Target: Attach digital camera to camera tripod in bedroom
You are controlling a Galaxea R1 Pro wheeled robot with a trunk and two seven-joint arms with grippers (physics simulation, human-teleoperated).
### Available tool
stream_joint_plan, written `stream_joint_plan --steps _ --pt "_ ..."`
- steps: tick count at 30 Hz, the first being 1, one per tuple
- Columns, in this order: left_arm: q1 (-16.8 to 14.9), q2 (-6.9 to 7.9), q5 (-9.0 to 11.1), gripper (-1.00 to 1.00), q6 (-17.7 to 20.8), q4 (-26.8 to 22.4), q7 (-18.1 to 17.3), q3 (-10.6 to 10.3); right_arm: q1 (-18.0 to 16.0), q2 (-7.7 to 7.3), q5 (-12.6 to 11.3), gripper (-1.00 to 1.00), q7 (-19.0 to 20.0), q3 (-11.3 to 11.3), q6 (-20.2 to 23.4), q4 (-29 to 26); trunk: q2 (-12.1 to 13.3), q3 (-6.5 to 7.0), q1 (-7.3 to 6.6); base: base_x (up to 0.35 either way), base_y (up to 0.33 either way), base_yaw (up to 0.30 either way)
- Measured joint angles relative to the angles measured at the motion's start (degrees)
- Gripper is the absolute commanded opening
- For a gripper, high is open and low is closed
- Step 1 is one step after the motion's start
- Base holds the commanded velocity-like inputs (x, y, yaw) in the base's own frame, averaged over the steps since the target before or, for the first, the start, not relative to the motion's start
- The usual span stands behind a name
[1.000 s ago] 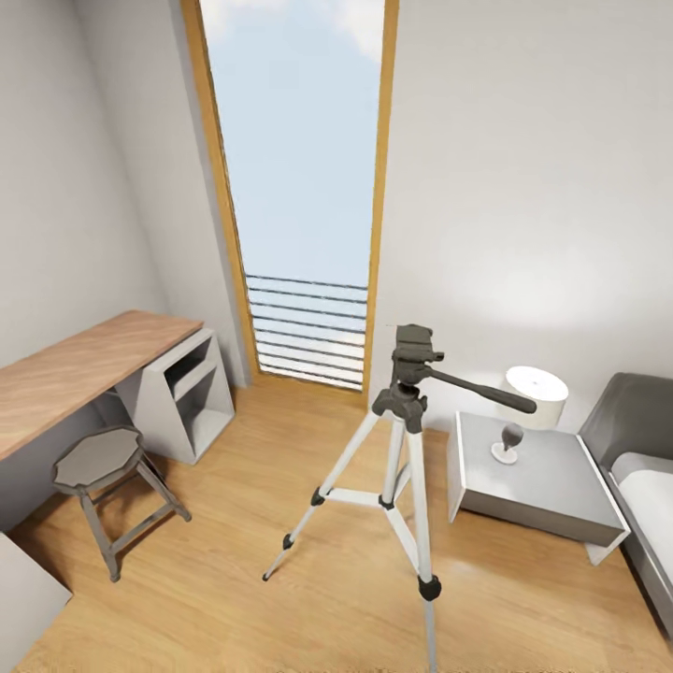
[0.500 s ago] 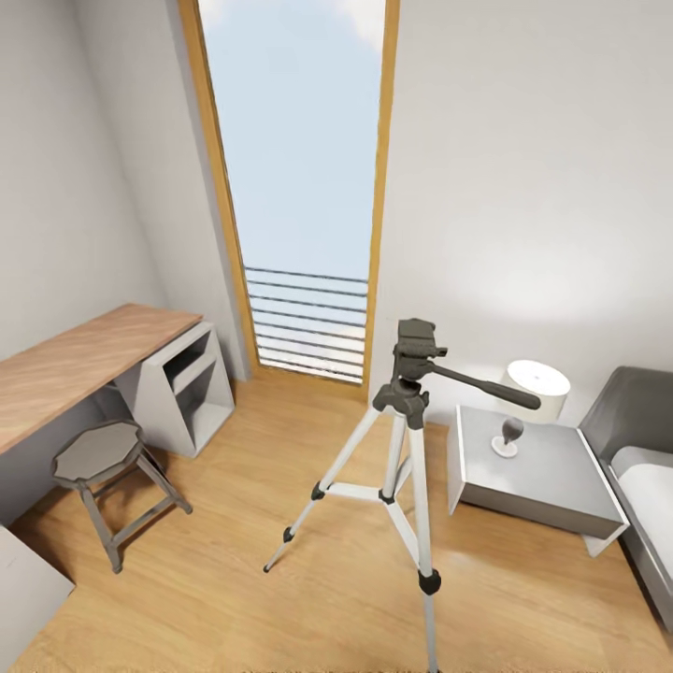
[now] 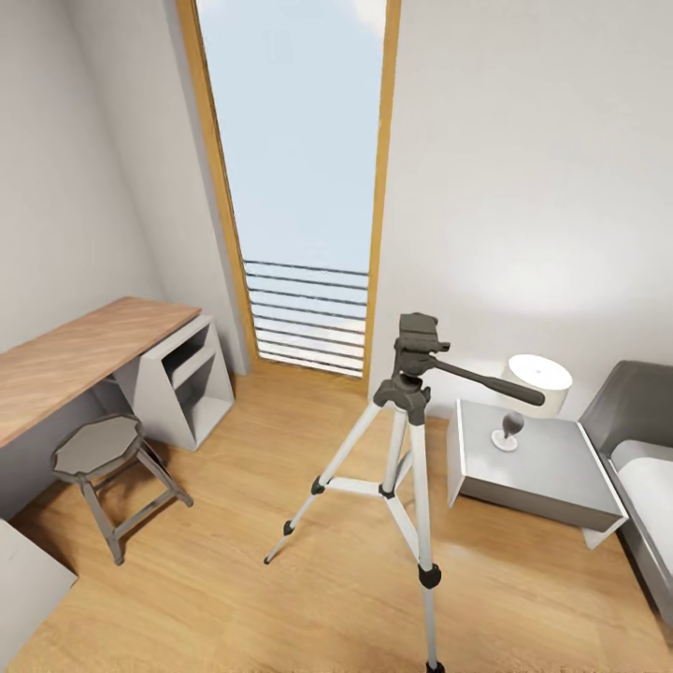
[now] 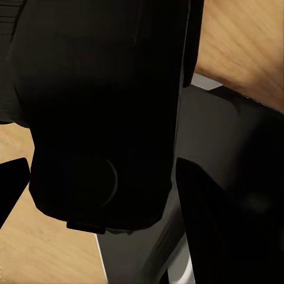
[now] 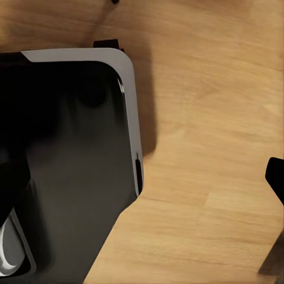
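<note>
The camera tripod (image 3: pixel 408 411) stands on the light wood floor in the middle of the head view, silver legs spread, its dark grey head (image 3: pixel 417 338) empty and its pan handle (image 3: pixel 488 380) pointing right. In the left wrist view the black digital camera (image 4: pixel 100 112) sits between the dark fingers (image 4: pixel 231 231) of my left gripper (image 4: pixel 103 195), which is shut on it. The right wrist view looks down at the floor, where one dark fingertip (image 5: pixel 276 177) of my right gripper (image 5: pixel 142 183) shows far out at the edge, with nothing held.
A wooden-top desk (image 3: pixel 75 355) and a grey stool (image 3: pixel 98 451) stand at the left. The tall wood-framed window (image 3: pixel 299 168) is behind the tripod. To the right are a grey bedside table (image 3: pixel 551 477) with a lamp (image 3: pixel 537 379) and the grey bed (image 3: pixel 645 439). My dark base (image 5: pixel 65 160) shows below the right wrist.
The whole head view has shifted a little, so the room's things sit slightly higher or lower in the picture. The tripod itself has not moved.
</note>
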Motion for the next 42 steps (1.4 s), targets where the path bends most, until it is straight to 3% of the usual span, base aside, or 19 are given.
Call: stream_joint_plan --steps 18,42 --pt "0.00 0.00 0.05 -1.00 0.00 0.00 0.00 -0.01 0.00 0.00 0.07 1.00 0.45 0.00 0.01 0.00 -0.01 -1.04 0.00 0.000 0.000 -0.006" --pt "0.00 0.00 0.07 -1.00 0.00 0.00 -0.01 -0.02 0.00 0.08 0.00 1.00 0.10 0.00 0.02 0.00 -0.01 -1.06 0.00 0.000 0.000 -0.205"
